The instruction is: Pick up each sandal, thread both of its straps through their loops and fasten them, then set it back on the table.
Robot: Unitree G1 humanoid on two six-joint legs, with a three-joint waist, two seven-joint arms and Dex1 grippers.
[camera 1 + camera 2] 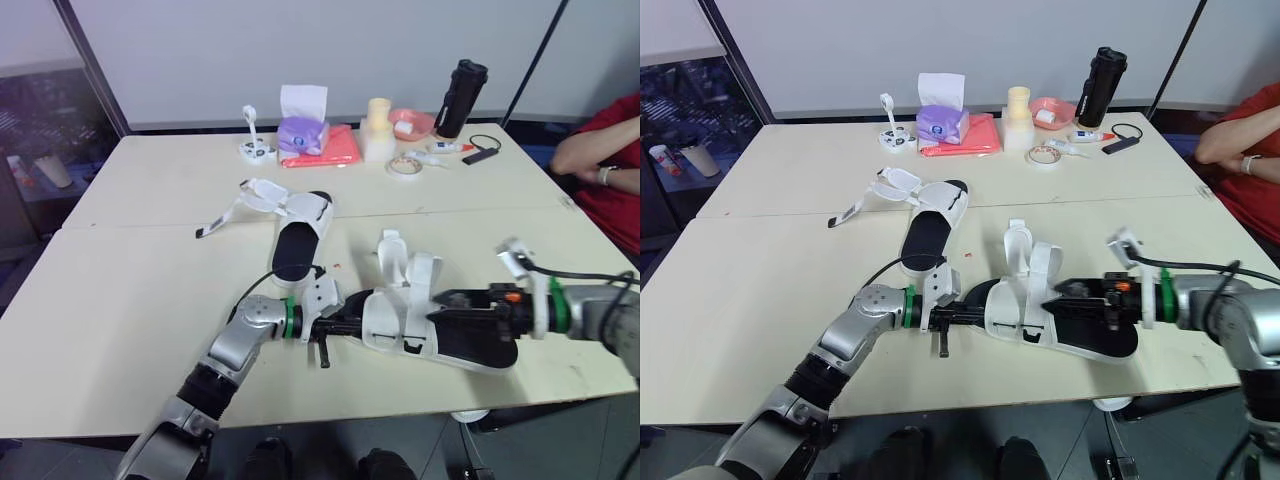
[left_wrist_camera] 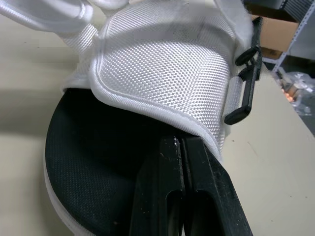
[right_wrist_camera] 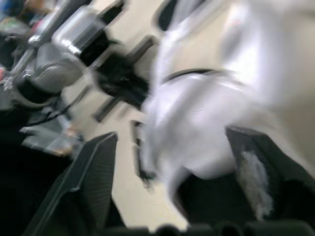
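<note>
- Two sandals lie on the pale table (image 1: 130, 280) in the head view. The far sandal (image 1: 297, 240) lies toward the middle of the table, with its white straps splayed open toward the robot's left.
- The near sandal (image 1: 420, 330) rests close to the front edge, between the two arms, and its white straps stand upright over the black footbed.
- The left gripper (image 1: 345, 325) reaches in level from the robot's left and meets the white end of the near sandal. The right gripper (image 1: 452, 300) comes in from the robot's right, over the black footbed at the other end.
- Along the back of the table stand a tissue pack (image 1: 302, 128), a black bottle (image 1: 460, 97) and a roll of tape (image 1: 404, 166). A person's red sleeve (image 1: 612, 140) rests at the far right corner.
- In the left wrist view, the left gripper (image 2: 179, 142) has its fingers (image 2: 165, 191) pressed together with no gap. Their tips are tucked under the rim of the woven white flap (image 2: 162, 69), above the dark footbed (image 2: 98, 167). Whether cloth is pinched between them I cannot tell. A black buckle loop (image 2: 246, 78) hangs at the flap's side.
- In the right wrist view, the right gripper (image 3: 172, 135) has its fingers (image 3: 93, 172) spread wide. The white upper of the near sandal (image 3: 197, 142) sits between them and touches neither.
</note>
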